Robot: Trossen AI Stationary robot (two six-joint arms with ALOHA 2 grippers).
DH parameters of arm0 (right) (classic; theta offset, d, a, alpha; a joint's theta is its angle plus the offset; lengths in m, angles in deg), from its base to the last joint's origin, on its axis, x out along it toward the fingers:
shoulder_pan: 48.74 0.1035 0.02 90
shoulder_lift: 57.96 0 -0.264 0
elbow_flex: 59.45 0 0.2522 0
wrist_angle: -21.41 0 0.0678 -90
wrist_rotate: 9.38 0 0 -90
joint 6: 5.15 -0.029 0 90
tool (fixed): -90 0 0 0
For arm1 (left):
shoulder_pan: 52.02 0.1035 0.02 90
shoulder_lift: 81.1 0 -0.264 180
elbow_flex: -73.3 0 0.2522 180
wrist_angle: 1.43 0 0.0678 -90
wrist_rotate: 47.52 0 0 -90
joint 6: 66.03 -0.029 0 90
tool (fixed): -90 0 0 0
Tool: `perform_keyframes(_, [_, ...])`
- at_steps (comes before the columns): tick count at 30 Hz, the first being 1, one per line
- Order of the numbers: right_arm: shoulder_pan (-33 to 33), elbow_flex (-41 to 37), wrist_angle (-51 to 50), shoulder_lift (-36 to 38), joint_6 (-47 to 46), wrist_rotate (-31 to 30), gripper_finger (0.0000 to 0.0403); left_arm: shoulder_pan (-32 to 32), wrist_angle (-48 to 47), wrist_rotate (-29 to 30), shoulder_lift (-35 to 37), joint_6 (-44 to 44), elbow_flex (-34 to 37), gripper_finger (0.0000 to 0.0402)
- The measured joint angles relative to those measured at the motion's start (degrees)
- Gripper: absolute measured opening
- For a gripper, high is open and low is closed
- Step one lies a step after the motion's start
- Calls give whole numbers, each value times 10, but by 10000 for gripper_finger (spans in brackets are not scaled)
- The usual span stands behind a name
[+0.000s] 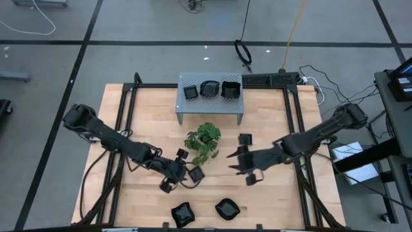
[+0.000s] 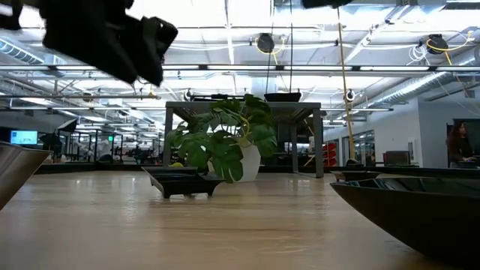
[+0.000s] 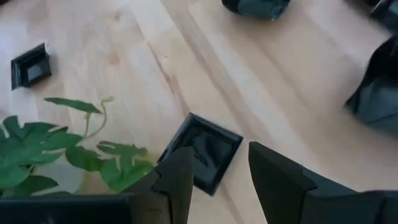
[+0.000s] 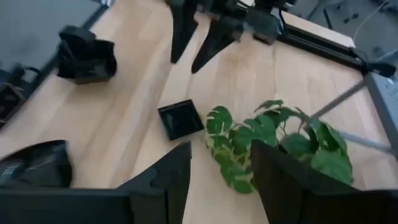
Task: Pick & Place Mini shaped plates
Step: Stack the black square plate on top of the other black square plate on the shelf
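Observation:
A square black mini plate (image 1: 196, 173) (image 3: 205, 152) (image 4: 180, 119) (image 2: 184, 180) lies flat on the table just in front of the plant. My left gripper (image 1: 187, 169) (image 3: 217, 180) is open and hovers above its near-left edge without touching it; in the low view the left arm (image 2: 105, 37) is well above the table. My right gripper (image 1: 234, 162) (image 4: 221, 177) is open, to the plate's right, pointing toward it and holding nothing. Another small square plate (image 1: 244, 138) (image 3: 30, 65) lies right of the plant. Two more plates (image 1: 182, 214) (image 1: 226, 208) sit near the near edge.
The green potted plant (image 1: 204, 142) (image 2: 225, 142) stands at the table's middle, close behind the square plate. A grey perforated shelf (image 1: 182, 109) at the far edge carries three black plates (image 1: 209, 89). Bare wood lies between the two grippers and toward the left edge.

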Motion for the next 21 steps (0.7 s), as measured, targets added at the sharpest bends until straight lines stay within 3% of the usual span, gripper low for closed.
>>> perform_keyframes(6, [10,-21,-40,56,-52,-12,153,-2,56,11,-61,-62,16,159])
perform_keyframes(21, [8,-242,166,161,-64,-12,157,-1,103,61,-169,-183,15,159])
